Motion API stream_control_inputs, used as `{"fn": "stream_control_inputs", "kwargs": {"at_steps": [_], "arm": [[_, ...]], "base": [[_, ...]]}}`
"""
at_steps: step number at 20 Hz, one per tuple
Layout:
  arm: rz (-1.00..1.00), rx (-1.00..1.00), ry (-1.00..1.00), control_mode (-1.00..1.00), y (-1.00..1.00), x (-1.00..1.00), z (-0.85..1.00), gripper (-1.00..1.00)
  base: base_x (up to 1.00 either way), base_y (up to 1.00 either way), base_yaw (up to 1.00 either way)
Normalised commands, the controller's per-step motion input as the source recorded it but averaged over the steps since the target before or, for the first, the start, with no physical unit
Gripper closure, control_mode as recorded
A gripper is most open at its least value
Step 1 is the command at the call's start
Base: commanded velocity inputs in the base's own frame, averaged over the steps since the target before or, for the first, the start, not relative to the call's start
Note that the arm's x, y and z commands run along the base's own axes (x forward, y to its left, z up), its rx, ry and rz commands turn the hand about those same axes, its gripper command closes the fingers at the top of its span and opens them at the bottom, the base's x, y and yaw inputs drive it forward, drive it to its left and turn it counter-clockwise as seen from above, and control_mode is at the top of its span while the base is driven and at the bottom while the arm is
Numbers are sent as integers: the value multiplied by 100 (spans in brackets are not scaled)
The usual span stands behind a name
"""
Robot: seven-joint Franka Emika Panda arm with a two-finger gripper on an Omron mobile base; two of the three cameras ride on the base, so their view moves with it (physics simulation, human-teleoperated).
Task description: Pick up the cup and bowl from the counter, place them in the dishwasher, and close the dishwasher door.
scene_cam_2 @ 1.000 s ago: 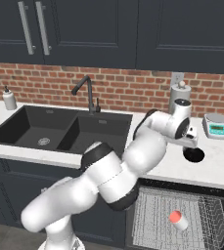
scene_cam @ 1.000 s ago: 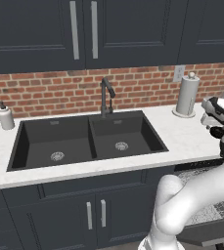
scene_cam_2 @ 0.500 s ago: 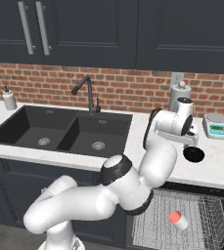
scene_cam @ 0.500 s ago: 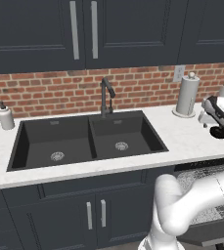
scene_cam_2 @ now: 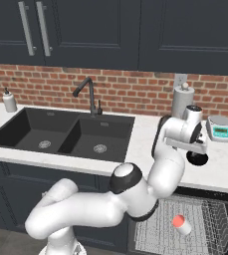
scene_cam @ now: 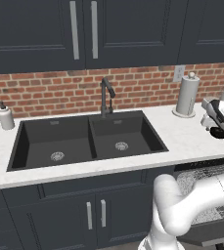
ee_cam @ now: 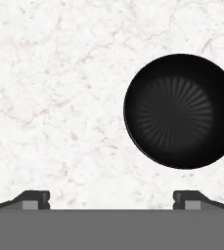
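- Hovering over the counter, the arm points its hand straight down at the white speckled stone, R of the black double sink in the right base view.
- Dishwasher sits below the counter edge w/ its wire rack pulled out. Door not clearly visible from here, but judging by the exposed rack it is not shut yet.
- Bowl: black, shallow, upright, resting on the counter. Round, so no long axis to line up with; any approach angle across the rim should do.
- Key relation, hand view: bowl lies up and to the R of the gripper, its centre roughly over the R fingertip, not between the two tips. Judgement: hand needs a sideways shift toward that side plus a short move fwd before descending.
- In the right base view, bowl peeks out just under and beyond the hand; they look apart, no contact.
- Gripper: fingers spread fully wide, nothing between them.
- Cup: small red-coral piece lying in the rack, so that half of the task looks done. Bowl is the remaining pick.
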Motion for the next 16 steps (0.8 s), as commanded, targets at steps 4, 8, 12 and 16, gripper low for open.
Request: {"fn": "stream_control_inputs", "kwargs": {"at_steps": [4, 8, 12, 16], "arm": [[-1, 0, 1, -100, -21, 0, -29, -100], [0, 0, 1, -100, -14, 3, -33, -100], [0, 0, 0, -100, 0, 24, -13, -100], [0, 0, 1, -100, 0, 26, -13, -100]], "base": [[0, 0, 0], [0, 0, 0], [0, 0, 0], [0, 0, 0]]}}
